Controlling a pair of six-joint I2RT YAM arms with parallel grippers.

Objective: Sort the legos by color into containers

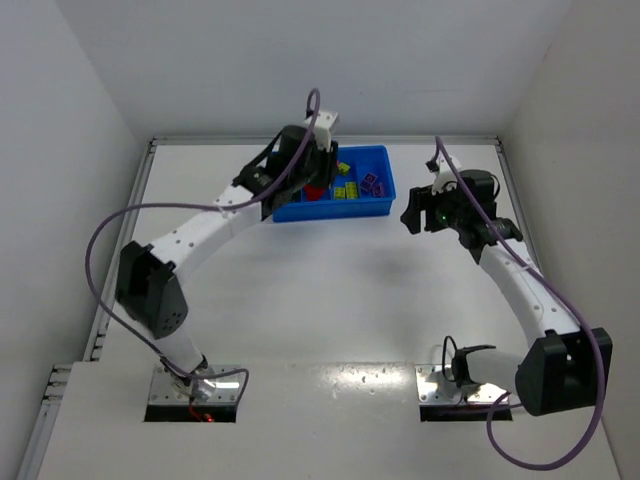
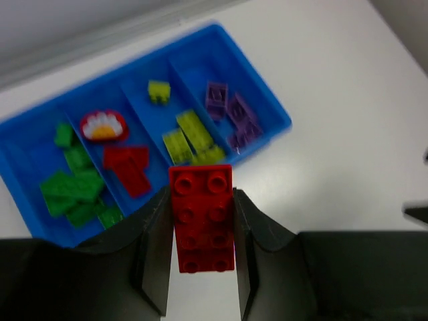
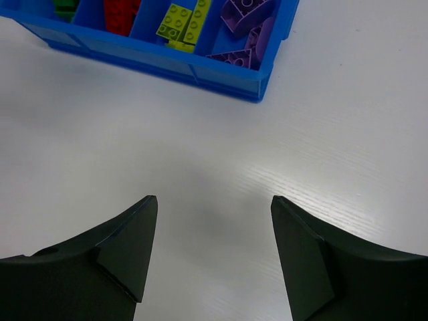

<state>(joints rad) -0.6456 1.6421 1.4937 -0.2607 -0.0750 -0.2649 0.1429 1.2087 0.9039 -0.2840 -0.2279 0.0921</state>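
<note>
My left gripper (image 2: pixel 200 200) is shut on a long red lego (image 2: pixel 201 221) held lengthwise between its fingers, just in front of the blue tray (image 2: pixel 279 124). The tray's four containers hold green legos (image 2: pixel 73 190), red legos (image 2: pixel 127 167), yellow legos (image 2: pixel 190 137) and purple legos (image 2: pixel 231 114), from left to right. From above, the left gripper (image 1: pixel 318 180) hangs over the tray (image 1: pixel 330 213). My right gripper (image 1: pixel 420 212) stands open over bare table to the right of the tray, with nothing between its fingers (image 3: pixel 134 247). The tray's near wall (image 3: pixel 167 61) shows at the top of the right wrist view.
A red piece with a white and yellow face (image 2: pixel 103 126) lies at the back of the red compartment. White walls close in the table (image 1: pixel 330 290) on the left, the back and the right.
</note>
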